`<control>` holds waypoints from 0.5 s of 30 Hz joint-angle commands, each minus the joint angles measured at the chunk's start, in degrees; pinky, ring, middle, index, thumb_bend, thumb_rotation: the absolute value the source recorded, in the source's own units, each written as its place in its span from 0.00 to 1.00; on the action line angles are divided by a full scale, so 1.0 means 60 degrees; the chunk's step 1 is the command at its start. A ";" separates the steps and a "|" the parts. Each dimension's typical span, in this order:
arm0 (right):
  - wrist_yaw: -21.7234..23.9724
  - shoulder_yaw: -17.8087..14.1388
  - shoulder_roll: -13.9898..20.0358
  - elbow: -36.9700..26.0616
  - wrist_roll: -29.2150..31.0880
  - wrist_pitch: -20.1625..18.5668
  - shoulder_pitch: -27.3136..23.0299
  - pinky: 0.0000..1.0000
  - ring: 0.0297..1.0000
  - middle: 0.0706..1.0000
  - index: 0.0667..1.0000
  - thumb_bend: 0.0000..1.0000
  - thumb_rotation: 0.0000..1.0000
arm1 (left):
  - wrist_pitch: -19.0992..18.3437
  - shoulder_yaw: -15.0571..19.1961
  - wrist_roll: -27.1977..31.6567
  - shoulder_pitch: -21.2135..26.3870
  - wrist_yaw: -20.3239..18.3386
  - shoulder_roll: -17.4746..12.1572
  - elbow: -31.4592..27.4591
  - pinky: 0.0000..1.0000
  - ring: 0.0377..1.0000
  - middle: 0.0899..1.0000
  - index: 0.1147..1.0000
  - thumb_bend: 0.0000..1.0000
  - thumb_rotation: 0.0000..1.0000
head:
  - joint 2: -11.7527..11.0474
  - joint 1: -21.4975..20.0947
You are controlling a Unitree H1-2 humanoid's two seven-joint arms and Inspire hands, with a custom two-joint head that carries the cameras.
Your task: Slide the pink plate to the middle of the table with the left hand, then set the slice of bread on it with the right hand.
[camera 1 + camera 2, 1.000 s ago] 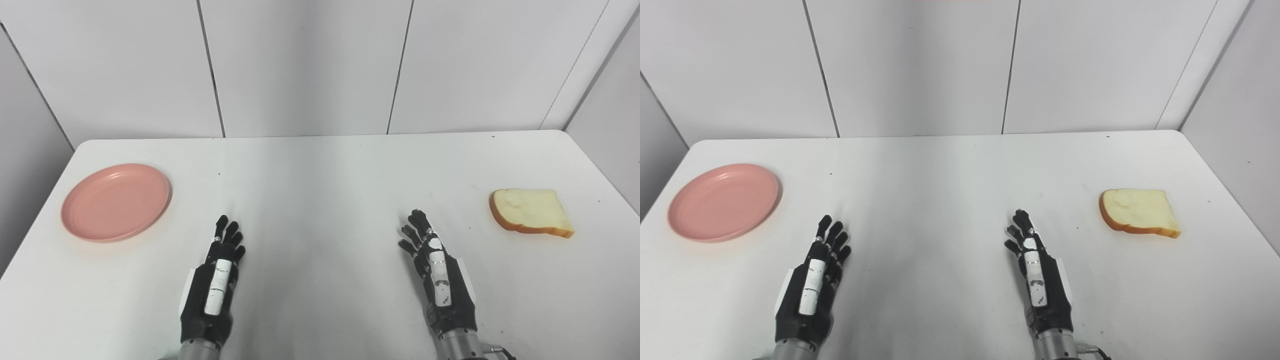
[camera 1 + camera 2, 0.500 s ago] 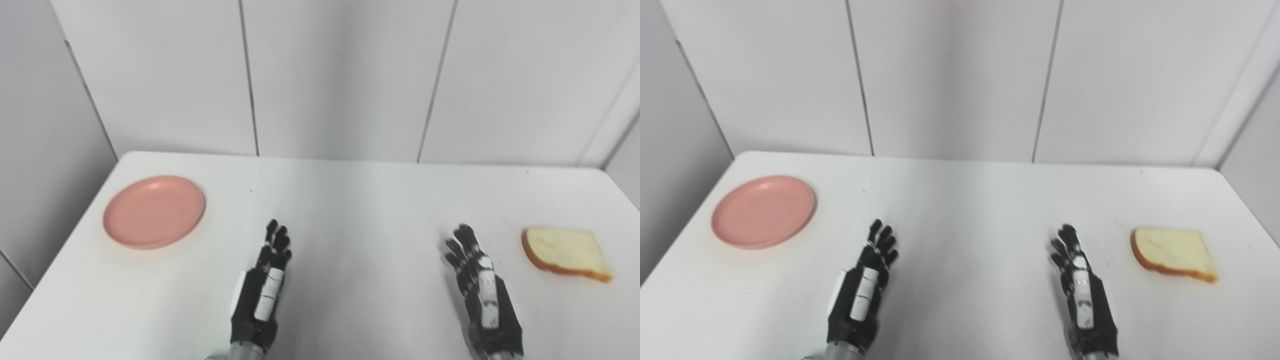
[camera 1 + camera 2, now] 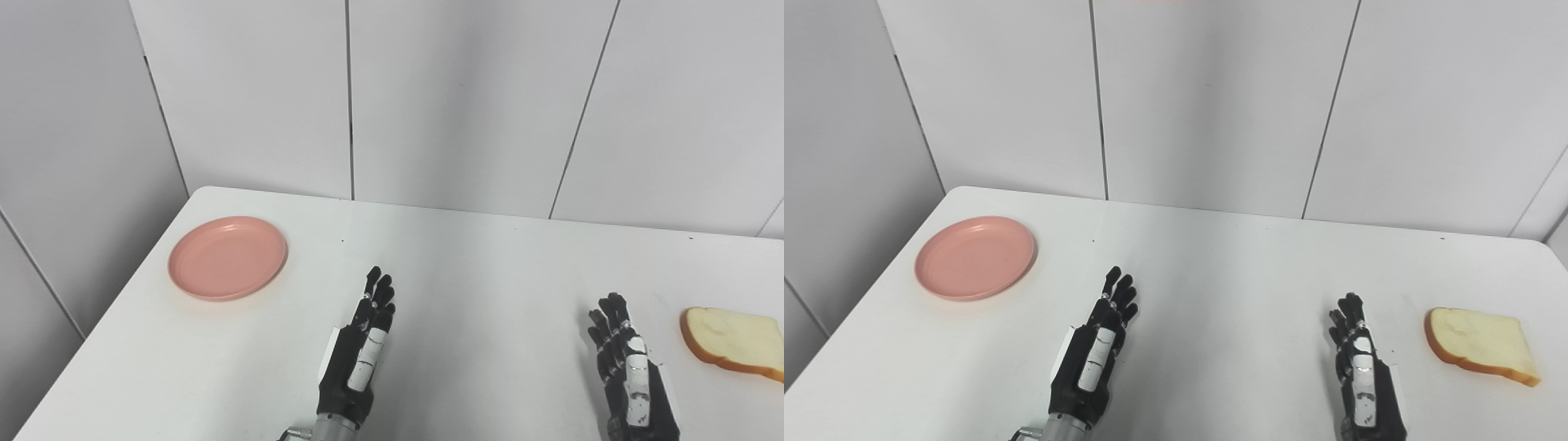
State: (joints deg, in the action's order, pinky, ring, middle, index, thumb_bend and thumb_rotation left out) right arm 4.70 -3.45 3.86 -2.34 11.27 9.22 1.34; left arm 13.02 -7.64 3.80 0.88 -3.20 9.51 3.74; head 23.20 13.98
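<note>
White desk (image 3: 1225,275), path unobstructed: round pink plate (image 3: 975,257) far left, crusted bread slice (image 3: 1479,345) right; left robot hand (image 3: 1093,358) and right robot hand (image 3: 1360,373) both spread, empty.

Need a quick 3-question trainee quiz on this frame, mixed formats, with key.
1. True or false: the slice of bread already lies on the pink plate.
2. Multiple choice: where does the pink plate sit on the table? A) near the left edge B) in the middle C) near the right edge.
3. Fill in: the hand nearer the bread is the ____ hand.

Key:
1. False. The bread lies flat on the table at the right, the plate stands bare at the left.
2. A.
3. Right. The right hand is beside the bread without touching it; the left hand is apart from the plate. Both hands are open and hold nothing.
</note>
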 commanded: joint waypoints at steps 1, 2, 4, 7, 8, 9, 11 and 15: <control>0.0119 -0.0021 -0.0047 0.1290 -0.0033 0.0253 0.0771 1.00 0.97 0.97 0.96 0.68 1.00 | 0.0749 0.0150 0.0040 -0.0338 0.0083 0.0031 0.0868 1.00 1.00 1.00 1.00 0.79 0.79 | -0.0025 -0.0058; 0.0107 -0.0013 -0.0057 0.1237 -0.0043 0.0222 0.0807 1.00 0.96 0.97 0.96 0.68 1.00 | 0.0866 0.0180 0.0010 -0.0362 0.0138 0.0048 0.0855 1.00 1.00 1.00 1.00 0.78 0.80 | -0.0056 -0.0079; 0.0099 -0.0001 -0.0075 0.1097 -0.0033 0.0148 0.0896 1.00 0.96 0.97 0.95 0.68 1.00 | 0.0914 0.0266 0.0066 -0.0426 0.0248 0.0134 0.0731 1.00 1.00 1.00 1.00 0.78 0.80 | -0.0060 -0.0134; 0.0100 0.0030 -0.0103 0.0870 -0.0004 0.0047 0.1058 1.00 0.96 0.97 0.95 0.67 1.00 | 0.0645 0.0453 0.0438 -0.0497 0.0458 0.0377 0.0326 0.99 0.98 0.99 1.00 0.82 0.80 | -0.0083 -0.0192; 0.0089 0.0039 -0.0124 0.0804 0.0013 0.0011 0.1105 1.00 0.96 0.97 0.95 0.66 1.00 | 0.0527 0.0511 0.0562 -0.0433 0.0550 0.0427 0.0161 0.99 0.98 0.99 1.00 0.82 0.80 | -0.0119 -0.0244; 0.0077 0.0049 -0.0145 0.0763 0.0014 0.0003 0.1138 1.00 0.95 0.97 0.95 0.66 1.00 | 0.0407 0.0558 0.0659 -0.0338 0.0638 0.0441 -0.0010 0.98 0.97 0.99 1.00 0.85 0.80 | -0.0142 -0.0278; 0.0033 0.0069 -0.0184 0.0712 -0.0027 -0.0011 0.1171 1.00 0.95 0.96 0.94 0.66 1.00 | 0.0066 0.0684 0.0762 -0.0040 0.0866 0.0447 -0.0409 0.95 0.96 0.99 1.00 0.88 0.80 | -0.0184 -0.0331; -0.0086 0.0079 -0.0287 0.0708 -0.0136 0.0055 0.1160 0.99 0.94 0.95 0.93 0.66 1.00 | -0.0373 0.1072 0.1054 0.0735 0.1005 0.0188 -0.0841 0.98 0.96 0.97 1.00 0.89 0.81 | -0.0346 -0.0371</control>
State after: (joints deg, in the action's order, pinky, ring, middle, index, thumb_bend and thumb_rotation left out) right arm 4.28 -3.12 3.35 -3.66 10.69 9.23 2.17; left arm 10.66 -1.69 9.50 1.54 2.48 10.51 1.02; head 21.45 11.78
